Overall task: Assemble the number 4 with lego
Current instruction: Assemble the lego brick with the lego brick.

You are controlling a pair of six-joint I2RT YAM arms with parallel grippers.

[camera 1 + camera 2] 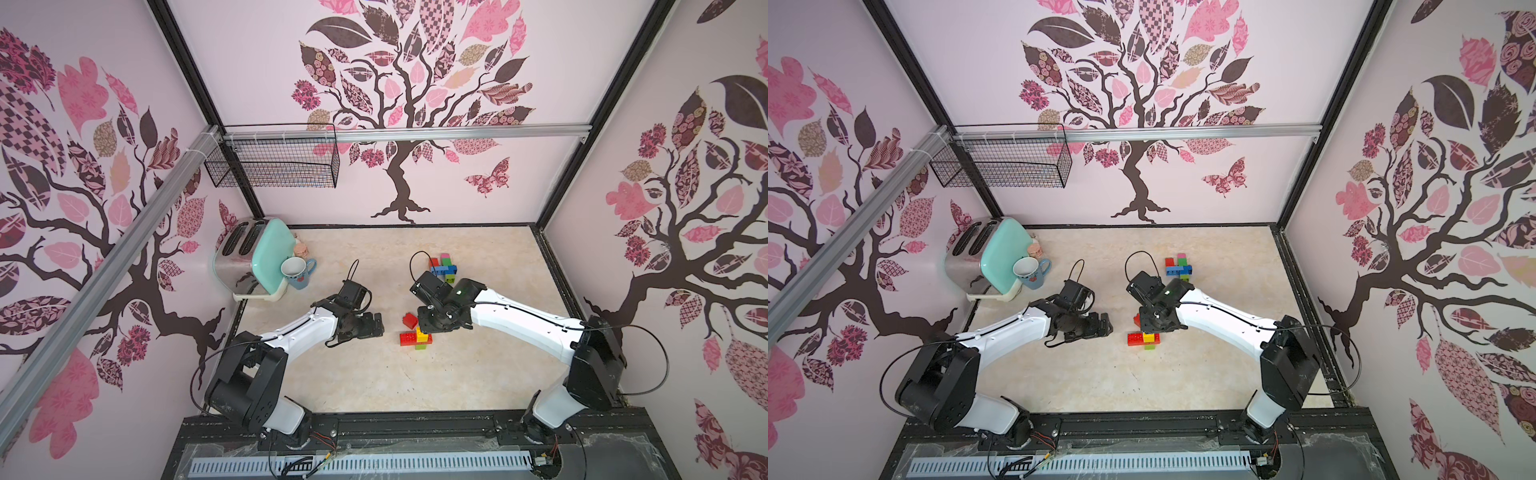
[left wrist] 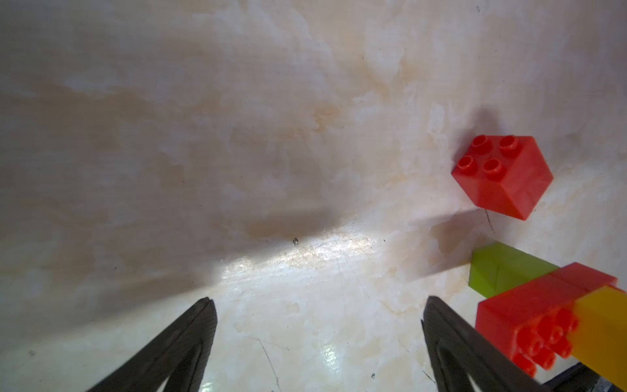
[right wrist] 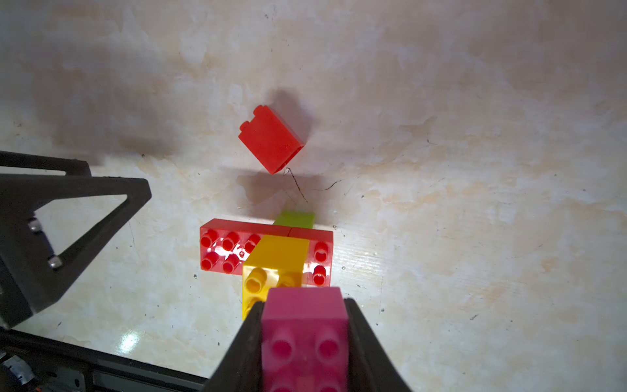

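Right gripper [image 3: 303, 305]: pink brick [image 3: 305, 334] clamped, lower centre.
Yellow brick [image 3: 276, 258]: seen just above, possibly touched.
Left gripper [image 2: 317, 303]: spread, empty.

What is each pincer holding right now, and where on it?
Right pincer clamps the pink brick by its two opposite side walls; left pincer is open and empty.

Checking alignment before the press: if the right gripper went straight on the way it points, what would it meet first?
The right gripper is shut on a pink brick; that would likely hit the yellow brick stacked on the red bricks first. The gap is unclear.
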